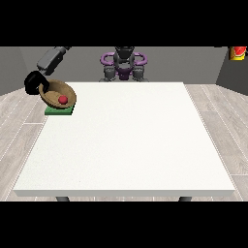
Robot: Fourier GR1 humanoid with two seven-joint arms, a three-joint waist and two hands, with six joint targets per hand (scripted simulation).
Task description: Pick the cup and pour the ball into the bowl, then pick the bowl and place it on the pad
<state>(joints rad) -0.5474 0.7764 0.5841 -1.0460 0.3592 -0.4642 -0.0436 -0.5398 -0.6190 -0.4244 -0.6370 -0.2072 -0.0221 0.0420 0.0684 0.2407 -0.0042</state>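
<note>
A brown bowl sits tilted over the green pad at the table's left edge, with a red ball inside it. The black hand at the view's left is at the bowl's left rim and seems to hold it. Whether the bowl rests on the pad or hangs just above it I cannot tell. The cup is partly in view. The other hand does not show anywhere.
The white table stretches wide toward the camera. The robot's torso stands behind its far edge. The red and yellow cup sits at the top right corner, off the table.
</note>
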